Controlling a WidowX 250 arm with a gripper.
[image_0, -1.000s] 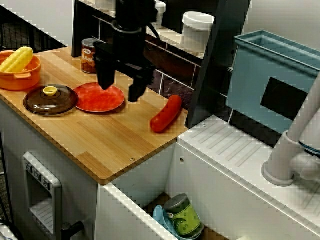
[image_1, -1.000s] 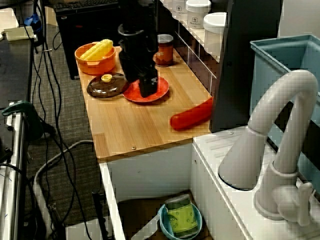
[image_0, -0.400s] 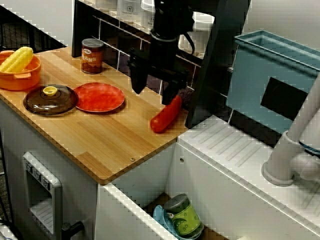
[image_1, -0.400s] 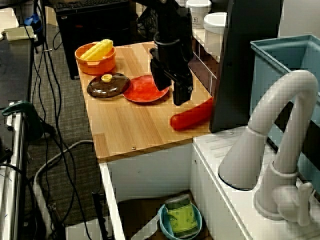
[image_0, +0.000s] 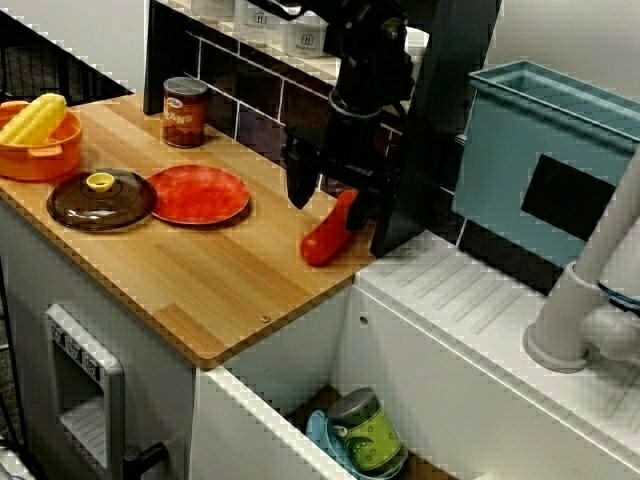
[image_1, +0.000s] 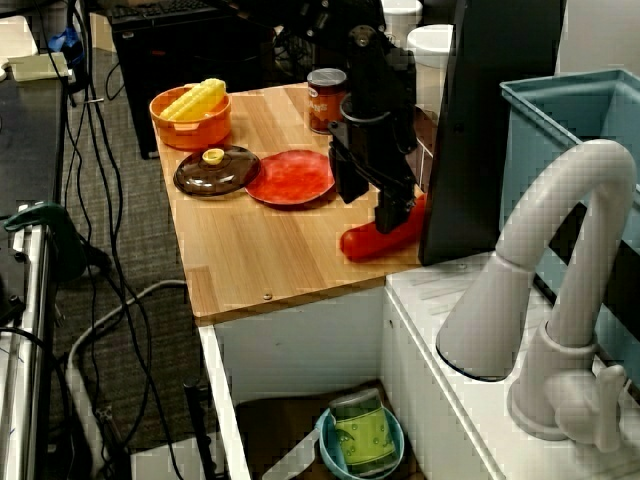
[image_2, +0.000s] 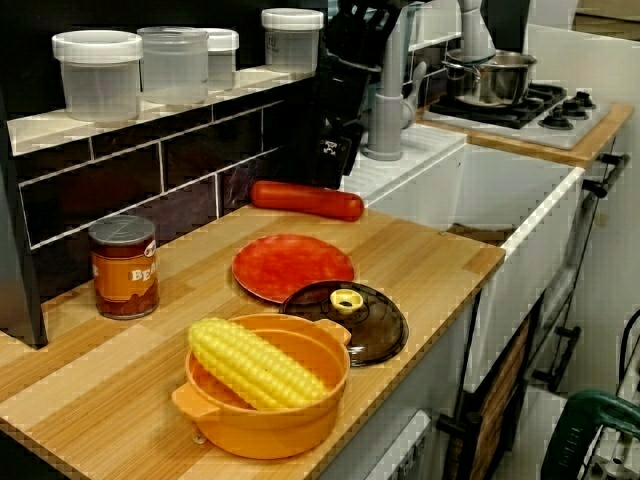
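We find the black robot gripper (image_0: 330, 214) spread open over a long red sausage (image_0: 322, 243) on the light wooden countertop (image_0: 200, 270).
In the view from the counter's front we read, left to right: a round orange pot (image_0: 40, 158) holding a yellow corn cob (image_0: 33, 118), a dark brown glass lid with a yellow knob (image_0: 100, 198), an orange-labelled tin can (image_0: 184, 112), a flat round red plate (image_0: 198, 194). Then comes the gripper, one finger on either side of the sausage's upper end. We cannot tell whether they touch. The sausage lies near the counter's right edge, beside the dark upright panel (image_0: 430, 130).
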